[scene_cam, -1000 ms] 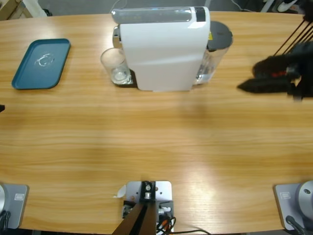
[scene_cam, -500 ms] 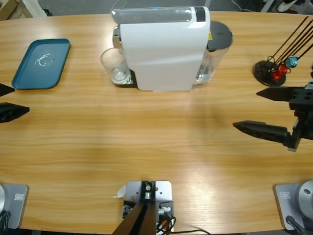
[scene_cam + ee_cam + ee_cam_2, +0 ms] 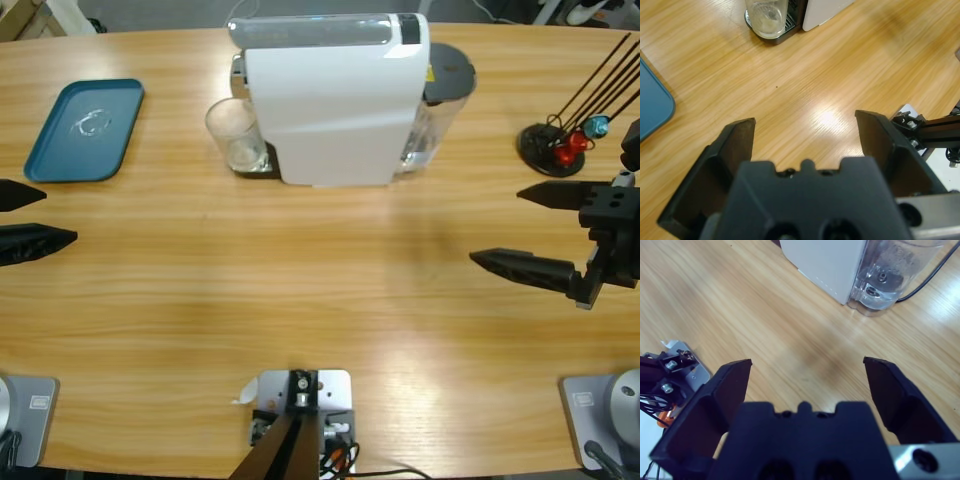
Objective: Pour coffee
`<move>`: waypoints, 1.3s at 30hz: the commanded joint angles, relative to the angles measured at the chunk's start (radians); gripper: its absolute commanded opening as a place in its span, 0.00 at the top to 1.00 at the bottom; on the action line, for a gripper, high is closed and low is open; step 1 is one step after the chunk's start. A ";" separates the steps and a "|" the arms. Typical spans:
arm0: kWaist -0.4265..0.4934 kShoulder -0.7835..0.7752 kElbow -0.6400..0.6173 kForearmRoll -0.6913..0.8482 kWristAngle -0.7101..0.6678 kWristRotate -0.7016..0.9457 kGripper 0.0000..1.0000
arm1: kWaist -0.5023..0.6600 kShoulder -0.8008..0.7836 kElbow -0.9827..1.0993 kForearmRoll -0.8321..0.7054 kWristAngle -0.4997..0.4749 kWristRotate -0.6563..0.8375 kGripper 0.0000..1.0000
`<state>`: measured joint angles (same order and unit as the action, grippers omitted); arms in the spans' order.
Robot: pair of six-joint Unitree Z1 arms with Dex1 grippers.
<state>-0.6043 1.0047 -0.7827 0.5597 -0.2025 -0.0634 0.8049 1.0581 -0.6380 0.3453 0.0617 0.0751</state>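
A clear glass stands on the drip tray at the left side of the white coffee machine. The left wrist view shows the same glass far ahead. I cannot make out any coffee in it. At the table's left edge my left gripper is open and holds nothing. My right gripper is open and empty over bare wood at the right, pointing toward the machine. Between its jaws only table shows.
A blue tray lies at the back left, just beyond the left gripper. The machine's clear water tank sits on its right side. A black wire capsule holder with red and blue capsules stands behind the right gripper.
The right gripper came away from the capsule holder toward the table's front and now stands open. The left gripper entered from the left edge and moved slightly inward.
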 commanded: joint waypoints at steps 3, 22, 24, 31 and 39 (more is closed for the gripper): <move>-0.026 0.029 0.046 -0.026 0.006 -0.009 0.12 | 0.009 0.031 0.030 -0.011 0.030 0.008 0.00; -0.061 0.079 0.048 -0.030 0.003 -0.015 0.12 | 0.008 -0.104 0.056 -0.023 -0.006 0.026 0.00; -0.062 0.076 0.048 -0.030 0.003 -0.015 0.12 | 0.008 -0.081 0.055 -0.030 -0.008 0.025 0.00; -0.063 0.083 0.048 -0.034 0.002 -0.016 0.12 | 0.009 -0.073 0.057 -0.031 -0.006 0.026 0.00; -0.064 0.083 0.049 -0.039 0.003 -0.016 0.12 | 0.009 -0.042 0.051 -0.031 -0.006 0.025 0.00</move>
<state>-0.6593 1.0588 -0.7673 0.5375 -0.2025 -0.0689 0.8050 0.9759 -0.6156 0.3262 0.0706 0.0917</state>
